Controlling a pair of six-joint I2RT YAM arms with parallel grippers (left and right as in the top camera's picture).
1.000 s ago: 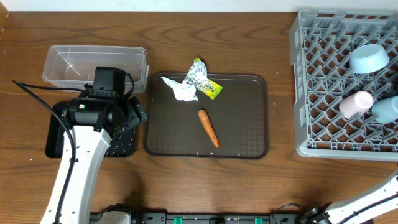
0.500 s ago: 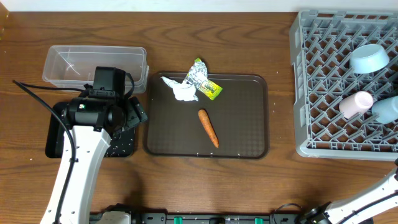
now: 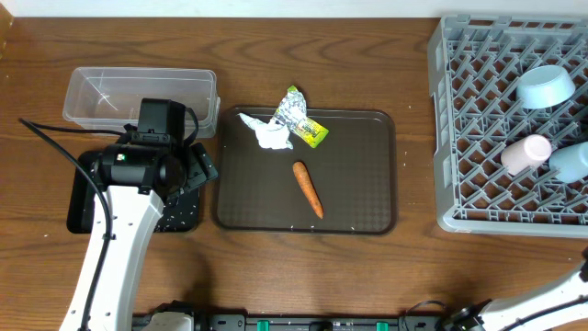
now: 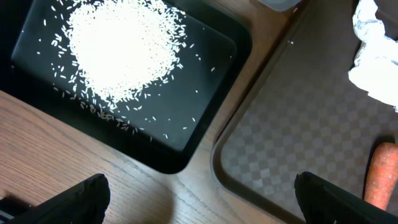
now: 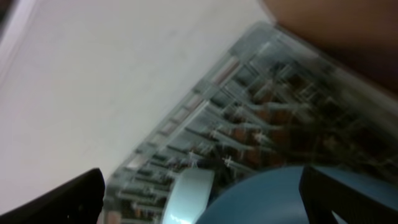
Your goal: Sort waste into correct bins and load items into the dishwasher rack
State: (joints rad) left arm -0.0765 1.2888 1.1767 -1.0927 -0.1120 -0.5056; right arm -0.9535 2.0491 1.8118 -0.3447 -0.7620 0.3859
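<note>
A brown wooden surface [image 3: 413, 276] with clear grain fills the overhead view, evenly lit. Beyond its far edge runs a pale strip [image 3: 276, 7].

Wrapper: the crinkled silver-and-yellow-green foil wrapper [image 3: 301, 119] carries small dark print on its yellow-green end, too small to read (it shows only in the overhead view).
Everything else: no legible text, brand, number or sign.

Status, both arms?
Left gripper open above black tray, rice inside. Right gripper open near rack. Carrot, tissue, wrapper on brown tray, unobstructed.
</note>
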